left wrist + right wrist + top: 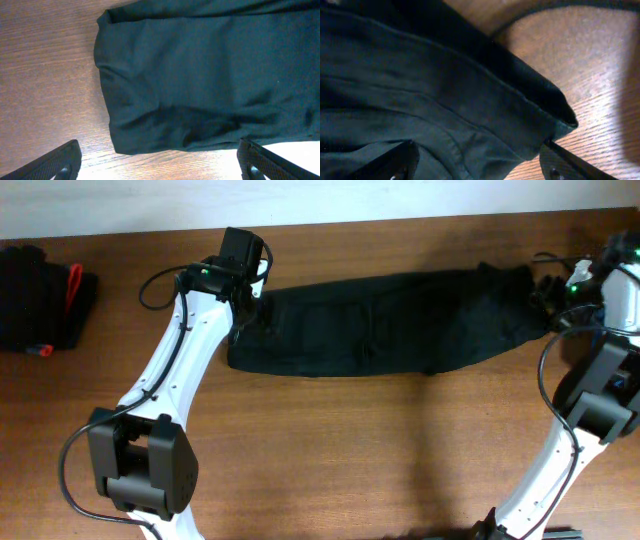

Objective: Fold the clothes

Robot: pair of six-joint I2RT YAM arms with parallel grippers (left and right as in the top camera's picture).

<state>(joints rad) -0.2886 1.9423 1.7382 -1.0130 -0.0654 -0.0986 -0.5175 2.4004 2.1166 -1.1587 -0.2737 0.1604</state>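
The clothes here are long black trousers (400, 320) lying flat across the wooden table (350, 440), running left to right. My left gripper (247, 302) hangs over their left end. In the left wrist view that gripper (160, 167) is wide open over the dark fabric, near its end, touching nothing. My right gripper (548, 292) is at the trousers' right end. Seen from the right wrist, the right gripper (480, 162) has its fingers (395, 161) wide apart, with dark cloth (420, 100) and its folded edge lying between them.
A dark folded bundle (40, 300) with a red strap (73, 280) sits at the table's far left. Bare wood fills the front of the table between the two arm bases. The table's back edge runs just behind the trousers.
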